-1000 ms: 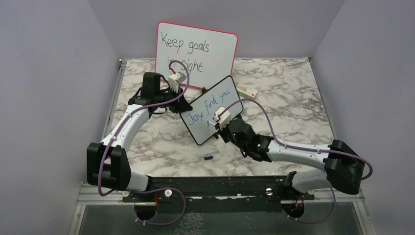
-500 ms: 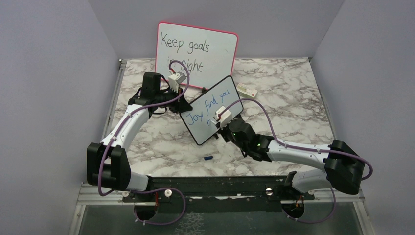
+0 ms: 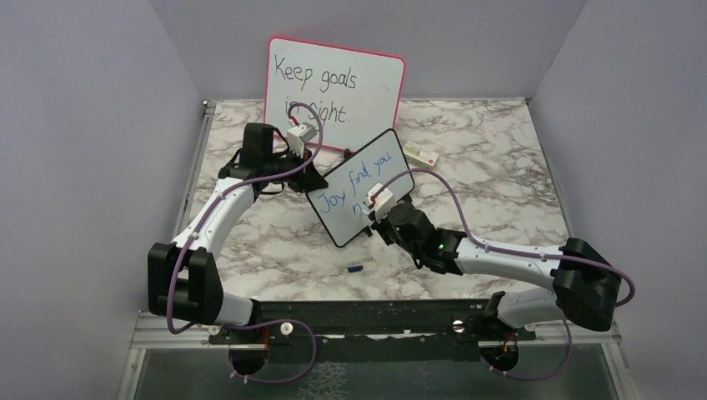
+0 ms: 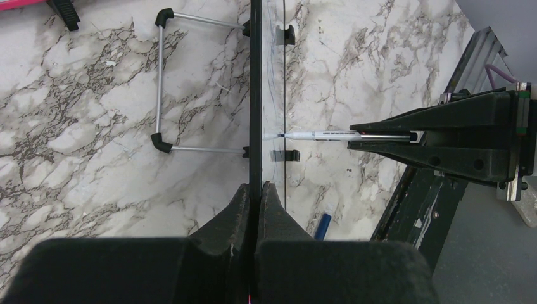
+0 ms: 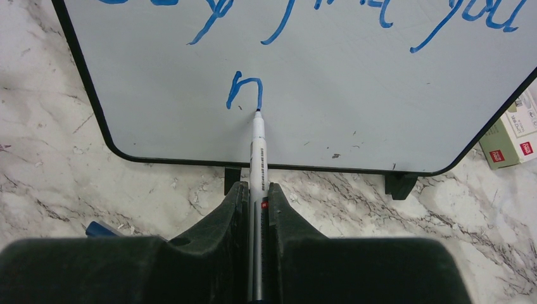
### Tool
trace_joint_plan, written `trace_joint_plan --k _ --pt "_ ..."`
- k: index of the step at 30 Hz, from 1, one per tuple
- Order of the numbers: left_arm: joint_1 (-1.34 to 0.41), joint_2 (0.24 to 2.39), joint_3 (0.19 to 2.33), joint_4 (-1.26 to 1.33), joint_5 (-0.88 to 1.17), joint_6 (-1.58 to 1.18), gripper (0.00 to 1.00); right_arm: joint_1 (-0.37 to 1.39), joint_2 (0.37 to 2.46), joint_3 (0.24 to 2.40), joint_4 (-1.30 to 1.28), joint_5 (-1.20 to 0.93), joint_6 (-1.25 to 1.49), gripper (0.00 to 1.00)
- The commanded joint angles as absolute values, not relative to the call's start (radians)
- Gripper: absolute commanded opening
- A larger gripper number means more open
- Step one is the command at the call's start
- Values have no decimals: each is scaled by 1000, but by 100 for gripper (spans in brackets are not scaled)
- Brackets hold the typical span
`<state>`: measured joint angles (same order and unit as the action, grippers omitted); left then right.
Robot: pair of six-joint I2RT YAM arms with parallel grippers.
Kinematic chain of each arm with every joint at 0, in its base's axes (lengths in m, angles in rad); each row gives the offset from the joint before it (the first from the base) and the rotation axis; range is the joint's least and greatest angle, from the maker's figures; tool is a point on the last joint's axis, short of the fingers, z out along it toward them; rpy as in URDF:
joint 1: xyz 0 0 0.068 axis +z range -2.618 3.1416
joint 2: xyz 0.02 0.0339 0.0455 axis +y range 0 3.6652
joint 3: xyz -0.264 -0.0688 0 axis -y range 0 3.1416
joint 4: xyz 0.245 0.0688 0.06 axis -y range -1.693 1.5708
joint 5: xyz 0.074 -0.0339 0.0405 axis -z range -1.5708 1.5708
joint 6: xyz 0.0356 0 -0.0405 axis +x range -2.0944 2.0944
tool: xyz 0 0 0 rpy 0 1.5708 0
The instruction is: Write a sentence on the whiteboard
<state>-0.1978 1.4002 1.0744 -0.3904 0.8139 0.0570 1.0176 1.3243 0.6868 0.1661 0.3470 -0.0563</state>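
1. Top external view: a marble-patterned table [image 3: 500, 183] filled the floor between pale walls, with both arm bases at its near edge.
2. A larger pink-framed whiteboard [image 3: 375, 108] stood upright at the far edge, black handwriting on it.
3. The whiteboard [image 3: 343, 218] stood propped near the middle of the table, its face turned toward the near right. Its left end was nearer than its right end.
4. The sentence [image 3: 358, 177] ran in blue across the upper part of the board – "Joy find you".
5. The left gripper [image 4: 256, 189] was clamped on the board's top edge, its jaws pressed against the thin black frame from both sides.
6. The right gripper [image 5: 256, 187] was closed around a white marker [image 5: 258, 152] and faced the board from the near side.
7. A wire stand [image 4: 158, 82] with black corner caps stuck out behind the board in the left wrist view.
8. A small box [image 3: 421, 153] lay on the table just beyond the board's far right corner.
9. The marker's blue tip touched the board at the foot of a blue "n" [image 5: 258, 94] – a lone letter below the first line.
10. A blue cap [image 3: 354, 268] lay on the marble near the board's feet, on the near side.
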Motion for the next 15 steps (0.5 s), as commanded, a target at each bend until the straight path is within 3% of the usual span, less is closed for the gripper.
trace_joint_plan --k 1,15 --pt "-209 1396 1060 -434 753 119 0 1022 1316 716 177 354 -49 0" --pt "-209 1397 1059 -434 752 118 0 1012 1293 708 262 411 -61 0"
